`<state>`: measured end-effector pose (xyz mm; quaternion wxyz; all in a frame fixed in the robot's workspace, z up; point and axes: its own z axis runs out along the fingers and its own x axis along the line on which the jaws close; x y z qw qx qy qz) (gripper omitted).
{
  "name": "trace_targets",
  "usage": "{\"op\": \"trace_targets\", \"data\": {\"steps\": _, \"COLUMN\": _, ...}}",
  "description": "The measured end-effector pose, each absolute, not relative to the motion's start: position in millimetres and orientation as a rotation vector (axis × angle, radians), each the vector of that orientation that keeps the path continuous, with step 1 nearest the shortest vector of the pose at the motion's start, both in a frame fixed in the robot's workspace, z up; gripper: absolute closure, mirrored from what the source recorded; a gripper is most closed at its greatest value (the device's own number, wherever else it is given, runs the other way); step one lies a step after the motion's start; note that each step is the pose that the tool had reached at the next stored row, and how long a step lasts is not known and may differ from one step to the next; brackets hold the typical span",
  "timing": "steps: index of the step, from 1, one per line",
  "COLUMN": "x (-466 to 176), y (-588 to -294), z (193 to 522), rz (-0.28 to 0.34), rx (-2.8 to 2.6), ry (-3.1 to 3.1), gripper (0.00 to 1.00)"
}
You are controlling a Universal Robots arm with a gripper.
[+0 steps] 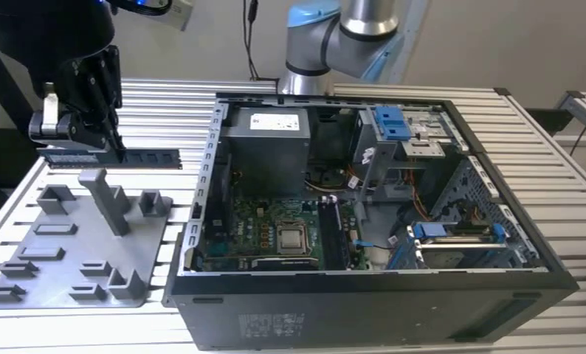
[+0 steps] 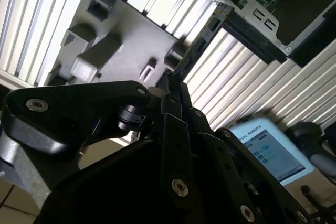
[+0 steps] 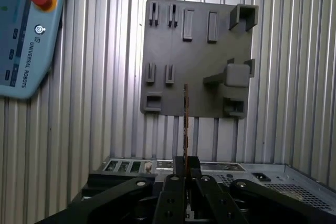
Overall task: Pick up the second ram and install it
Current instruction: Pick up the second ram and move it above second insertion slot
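Observation:
My gripper (image 1: pixel 109 146) hangs at the exterior view's left, above the grey fixture plate (image 1: pixel 77 247), shut on the second ram (image 1: pixel 140 158). The stick is a slim dark board, held level and lifted free of the plate and its upright post (image 1: pixel 106 200). In the first wrist view the ram (image 3: pixel 185 116) shows edge-on, sticking out from between the black fingers (image 3: pixel 176 174) over the plate (image 3: pixel 199 30). In the second wrist view the ram (image 2: pixel 197 48) points toward the case's edge. The open computer case (image 1: pixel 544 269) lies to the exterior view's right, with the memory slots (image 1: pixel 333 236) beside the processor chip (image 1: pixel 294 238).
The fixture plate carries several small grey holders and blocks (image 1: pixel 125 284). A teach pendant (image 3: pixel 26 30) lies on the slatted aluminium table (image 1: pixel 155 96). Inside the case are a power supply (image 1: pixel 269 144), blue drive brackets (image 1: pixel 392 122) and cables. The arm's base (image 1: pixel 342 37) stands behind the case.

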<state>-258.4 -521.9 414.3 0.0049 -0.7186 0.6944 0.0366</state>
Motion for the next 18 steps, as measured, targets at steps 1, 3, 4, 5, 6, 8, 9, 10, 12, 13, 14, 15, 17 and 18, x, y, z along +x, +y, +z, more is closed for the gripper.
{"op": "trace_targets", "data": {"steps": 1, "x": -256.6, "y": -522.2, "z": 414.3, "rz": 0.115, "rx": -2.252, "ry": 2.174, "gripper": 0.86}}
{"op": "trace_targets", "data": {"steps": 3, "x": -252.8, "y": -522.8, "z": 414.3, "rz": 0.115, "rx": -2.254, "ry": 2.171, "gripper": 0.86}}
{"op": "trace_targets", "data": {"steps": 4, "x": -250.8, "y": -523.1, "z": 414.3, "rz": 0.115, "rx": -2.255, "ry": 2.17, "gripper": 0.86}}
{"op": "trace_targets", "data": {"steps": 5, "x": -248.6, "y": -523.5, "z": 414.3, "rz": 0.115, "rx": -2.257, "ry": 2.169, "gripper": 0.86}}
{"op": "trace_targets", "data": {"steps": 6, "x": -246.3, "y": -523.9, "z": 414.2, "rz": 0.115, "rx": -2.258, "ry": 2.167, "gripper": 0.86}}
{"op": "trace_targets", "data": {"steps": 8, "x": -242.3, "y": -524.6, "z": 414.2, "rz": 0.115, "rx": -2.261, "ry": 2.164, "gripper": 0.86}}
{"op": "trace_targets", "data": {"steps": 9, "x": -240.2, "y": -525.0, "z": 414.1, "rz": 0.115, "rx": -2.263, "ry": 2.162, "gripper": 0.86}}
{"op": "trace_targets", "data": {"steps": 10, "x": -237.9, "y": -525.3, "z": 414.1, "rz": 0.115, "rx": -2.265, "ry": 2.16, "gripper": 0.86}}
{"op": "trace_targets", "data": {"steps": 12, "x": -234.0, "y": -526.0, "z": 414.0, "rz": 0.115, "rx": -2.268, "ry": 2.157, "gripper": 0.86}}
{"op": "trace_targets", "data": {"steps": 13, "x": -231.6, "y": -526.4, "z": 413.9, "rz": 0.115, "rx": -2.27, "ry": 2.155, "gripper": 0.86}}
{"op": "trace_targets", "data": {"steps": 14, "x": -229.2, "y": -526.7, "z": 413.9, "rz": 0.115, "rx": -2.272, "ry": 2.154, "gripper": 0.86}}
{"op": "trace_targets", "data": {"steps": 15, "x": -226.7, "y": -527.0, "z": 413.9, "rz": 0.115, "rx": -2.273, "ry": 2.152, "gripper": 0.86}}
{"op": "trace_targets", "data": {"steps": 17, "x": -221.9, "y": -527.7, "z": 413.7, "rz": 0.115, "rx": -2.277, "ry": 2.148, "gripper": 0.86}}
{"op": "trace_targets", "data": {"steps": 18, "x": -219.6, "y": -527.9, "z": 413.6, "rz": 0.115, "rx": -2.279, "ry": 2.146, "gripper": 0.86}}
